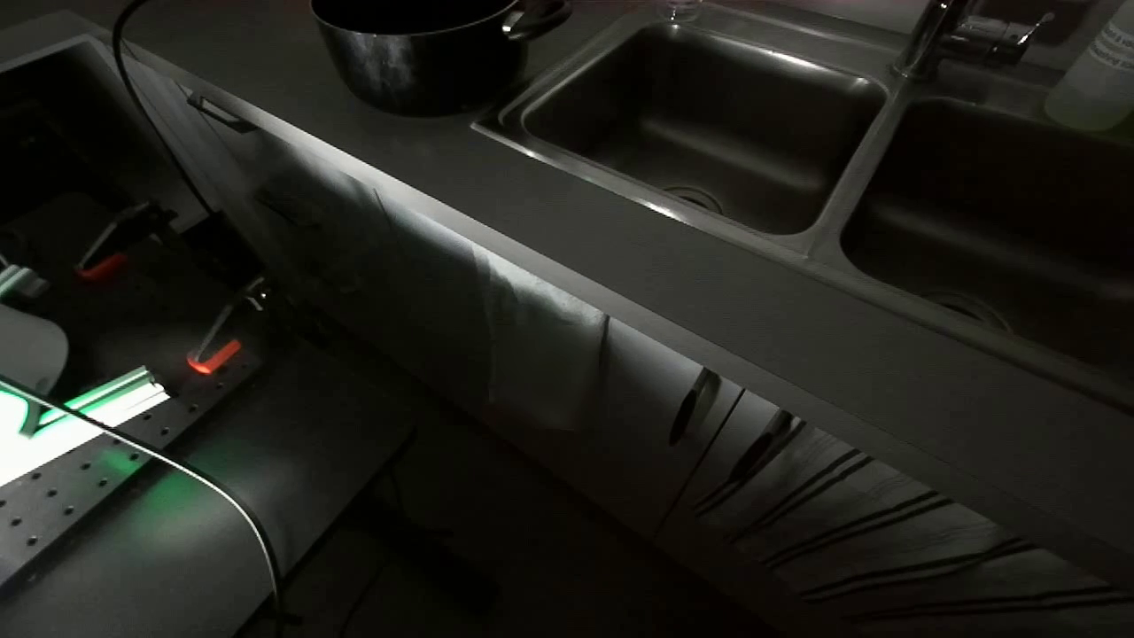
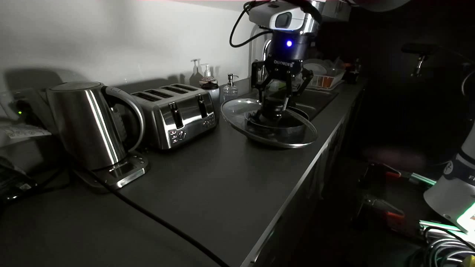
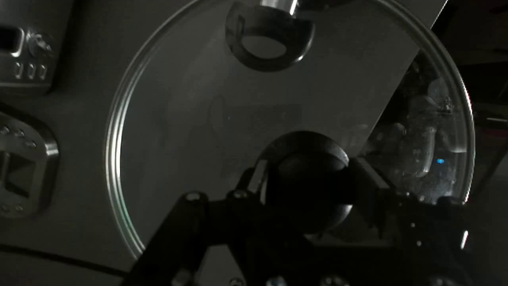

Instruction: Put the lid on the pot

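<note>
The dark shiny pot (image 1: 425, 71) stands on the counter beside the sink in an exterior view. In an exterior view its rim (image 2: 302, 112) shows behind the lid. In the wrist view its side handle (image 3: 270, 65) shows through the glass at the top. The round glass lid (image 2: 265, 139) has a metal rim and a dark knob; it also fills the wrist view (image 3: 178, 115). My gripper (image 2: 274, 105) is shut on the knob, with fingers (image 3: 309, 171) at both sides. The lid hangs tilted above the counter, offset from the pot and overlapping its handle side.
A steel toaster (image 2: 178, 118) and a kettle (image 2: 87, 126) stand along the wall. Soap dispensers (image 2: 230, 87) are behind the toaster. A double sink (image 1: 824, 230) with a faucet (image 1: 926, 44) lies beyond the pot. A black cable (image 2: 156, 217) crosses the counter.
</note>
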Robot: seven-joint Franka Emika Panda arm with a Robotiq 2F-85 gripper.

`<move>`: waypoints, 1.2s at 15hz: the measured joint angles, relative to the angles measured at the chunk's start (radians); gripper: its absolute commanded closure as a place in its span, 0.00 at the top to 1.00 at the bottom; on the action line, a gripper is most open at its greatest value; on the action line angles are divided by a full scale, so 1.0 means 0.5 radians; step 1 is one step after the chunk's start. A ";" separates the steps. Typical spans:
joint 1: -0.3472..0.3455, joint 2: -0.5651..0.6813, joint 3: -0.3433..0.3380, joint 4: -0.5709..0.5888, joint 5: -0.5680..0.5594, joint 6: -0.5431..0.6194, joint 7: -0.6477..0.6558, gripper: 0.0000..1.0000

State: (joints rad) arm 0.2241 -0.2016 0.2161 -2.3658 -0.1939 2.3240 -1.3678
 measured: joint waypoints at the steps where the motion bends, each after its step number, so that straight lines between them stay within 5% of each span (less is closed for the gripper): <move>1: -0.027 0.014 -0.016 0.031 -0.026 -0.001 0.061 0.27; 9: -0.194 0.271 -0.127 0.340 -0.252 -0.112 0.541 0.27; 18: -0.314 0.546 -0.273 0.637 -0.252 -0.294 0.779 0.27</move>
State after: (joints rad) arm 0.0669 0.0714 0.0797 -2.0472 -0.3198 2.1772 -0.9783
